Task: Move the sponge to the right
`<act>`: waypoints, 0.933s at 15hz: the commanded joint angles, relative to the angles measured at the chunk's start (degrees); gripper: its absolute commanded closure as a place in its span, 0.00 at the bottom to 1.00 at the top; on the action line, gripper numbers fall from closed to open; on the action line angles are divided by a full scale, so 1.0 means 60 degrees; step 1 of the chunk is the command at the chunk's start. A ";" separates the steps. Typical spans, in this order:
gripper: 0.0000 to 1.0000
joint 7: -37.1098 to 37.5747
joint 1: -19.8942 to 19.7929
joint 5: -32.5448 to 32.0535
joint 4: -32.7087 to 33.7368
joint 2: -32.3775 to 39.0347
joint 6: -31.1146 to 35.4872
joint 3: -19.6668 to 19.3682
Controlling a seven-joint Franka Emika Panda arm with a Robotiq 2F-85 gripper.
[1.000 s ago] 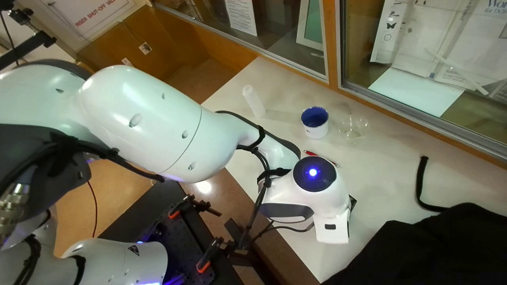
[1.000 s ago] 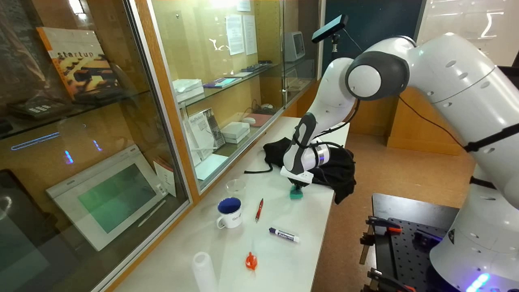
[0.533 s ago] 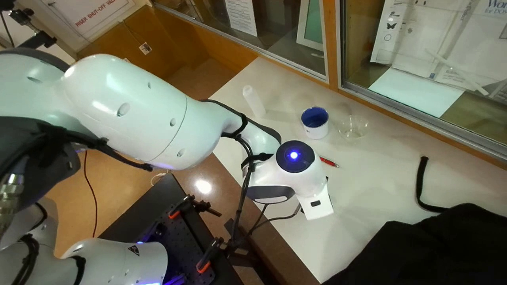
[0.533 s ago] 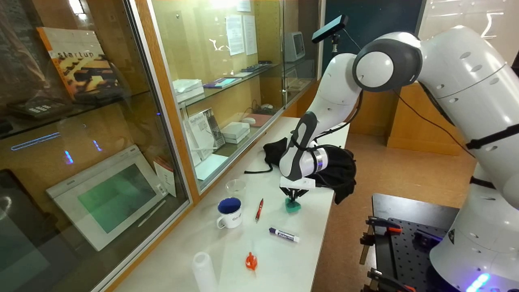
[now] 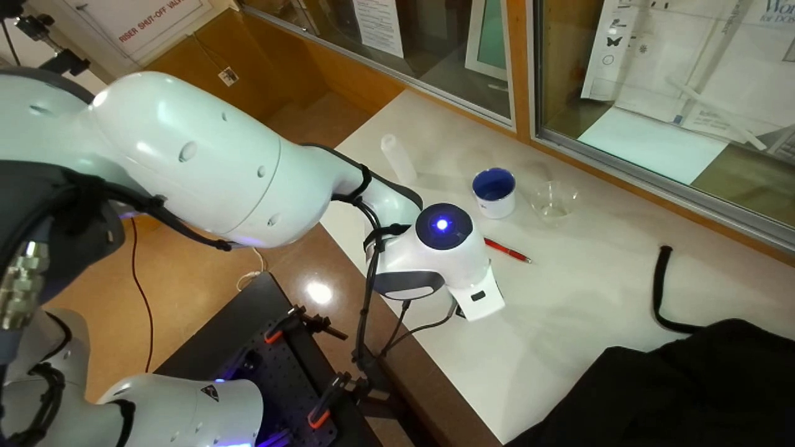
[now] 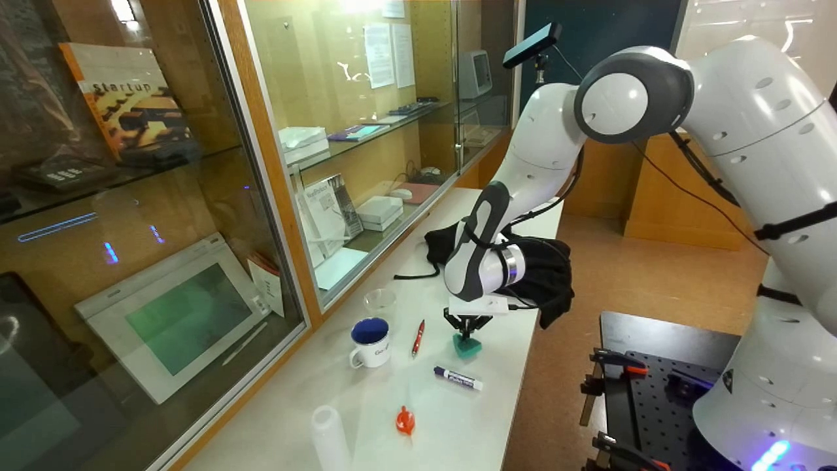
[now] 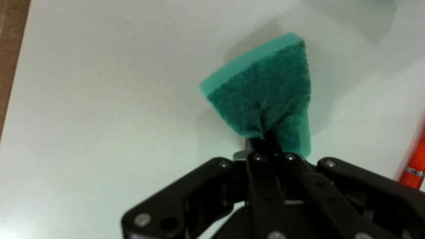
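Observation:
The teal-green sponge is pinched in my gripper, above the white table in an exterior view. In the wrist view my gripper is shut on one edge of the sponge, which creases and folds between the fingertips. Its shadows lie apart from it on the table, so it looks lifted; how high I cannot tell. In an exterior view the hand hides the fingers and the sponge.
A red pen and a marker lie near the sponge. A blue-lined mug, a clear bowl, an orange-red piece and a white bottle are also on the table. Black cloth lies at one end.
My gripper has carried the sponge away from the black cloth, toward the marker. The arm moved up and left in an exterior view, uncovering more of the red pen. The grip stayed shut.

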 commanded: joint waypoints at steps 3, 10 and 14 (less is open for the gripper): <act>0.99 0.1079 0.0947 0.0449 -0.0031 0.0228 0.0256 -0.1237; 0.99 0.2959 0.1161 0.0421 0.0194 0.0640 0.0352 -0.2398; 0.99 0.2586 0.0381 0.0518 -0.0062 0.0015 0.0297 -0.1703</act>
